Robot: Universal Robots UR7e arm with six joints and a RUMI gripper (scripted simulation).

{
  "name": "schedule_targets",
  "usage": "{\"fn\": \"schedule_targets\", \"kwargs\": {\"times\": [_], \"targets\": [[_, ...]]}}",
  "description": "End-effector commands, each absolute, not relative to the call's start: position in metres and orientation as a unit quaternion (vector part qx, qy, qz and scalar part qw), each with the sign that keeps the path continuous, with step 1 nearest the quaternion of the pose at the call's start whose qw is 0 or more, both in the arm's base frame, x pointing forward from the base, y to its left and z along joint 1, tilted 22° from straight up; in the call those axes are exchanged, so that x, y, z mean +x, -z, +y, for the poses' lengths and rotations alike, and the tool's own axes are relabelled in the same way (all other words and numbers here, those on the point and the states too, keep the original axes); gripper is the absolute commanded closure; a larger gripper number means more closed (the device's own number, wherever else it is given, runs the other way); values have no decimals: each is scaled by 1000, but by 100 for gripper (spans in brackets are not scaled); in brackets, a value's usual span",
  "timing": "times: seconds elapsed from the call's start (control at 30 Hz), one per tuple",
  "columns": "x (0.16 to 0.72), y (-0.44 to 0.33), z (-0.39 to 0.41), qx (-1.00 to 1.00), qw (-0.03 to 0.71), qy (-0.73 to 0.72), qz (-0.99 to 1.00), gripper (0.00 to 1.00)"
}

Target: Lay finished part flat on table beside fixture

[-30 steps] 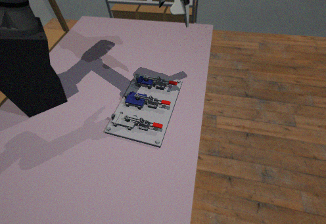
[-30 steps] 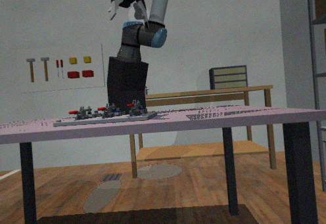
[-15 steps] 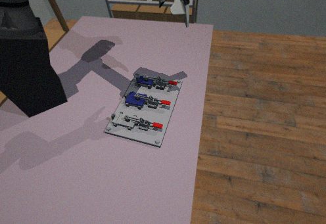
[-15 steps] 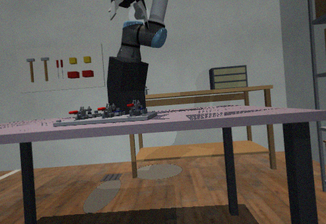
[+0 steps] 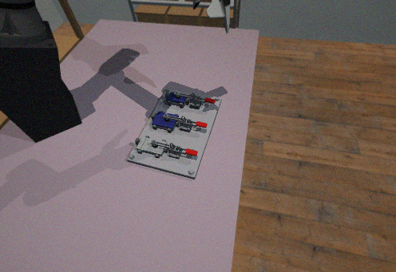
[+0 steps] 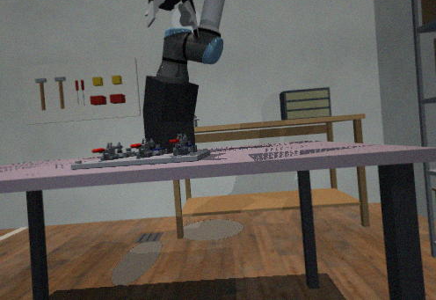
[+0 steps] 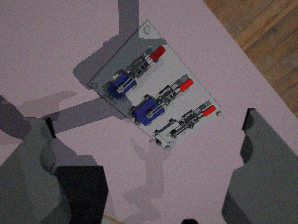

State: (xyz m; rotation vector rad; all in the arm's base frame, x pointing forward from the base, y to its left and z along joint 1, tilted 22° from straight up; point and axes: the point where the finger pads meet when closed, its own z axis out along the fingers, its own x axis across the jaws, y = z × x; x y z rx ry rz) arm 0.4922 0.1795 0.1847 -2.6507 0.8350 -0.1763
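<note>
Looking at the top view first, the fixture (image 5: 200,138) (image 6: 132,162) (image 7: 183,65) lies on the table (image 5: 184,222) (image 6: 272,163) (image 7: 195,175) with 3 clamp stations in a row, each with a red handle. 2 hold blue blanks (image 5: 164,121) (image 7: 148,110); the 3rd, at the end of the row, holds a pale part (image 5: 148,147) (image 7: 166,135), which I take to be the finished one, though its slot is too small to make out. It is seated in the fixture, with the clamp arm reaching over it. The gripper (image 5: 211,18) (image 6: 172,25) (image 7: 147,114) hangs towards the far end of the table, fingers wide apart with nothing between them. In the exterior view it is high above the table, tilted, well away from the stations, so I judge the step in hand to be the approach. In the wrist view the 2 fingers frame the lower part of the picture, and the pale part sits between them and higher up. To do this well, centre over that end station while still high, square the fingers to the part's sides, then descend straight. Its red handle (image 5: 192,152) (image 7: 209,110) probably has to be opened before any lift; pulling against a shut clamp could drag the fixture. Keep the near finger off the neighbouring blank and its handle.
</note>
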Motion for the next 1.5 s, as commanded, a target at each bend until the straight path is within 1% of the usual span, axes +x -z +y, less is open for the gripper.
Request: {"fn": "schedule_targets", "kwargs": {"times": [0.0,0.8,0.93,1.1,1.27,1.33,1.47], "targets": [[492,-185,179,-937,178,63,295,0],[494,-176,171,-933,178,60,308,0],[496,-151,146,-920,177,53,346,0],[492,-100,95,-887,178,37,425,0],[473,-42,40,-836,180,17,518,0],[473,-42,40,-836,180,17,518,0],[450,-3,6,-791,183,2,584,0]]}}
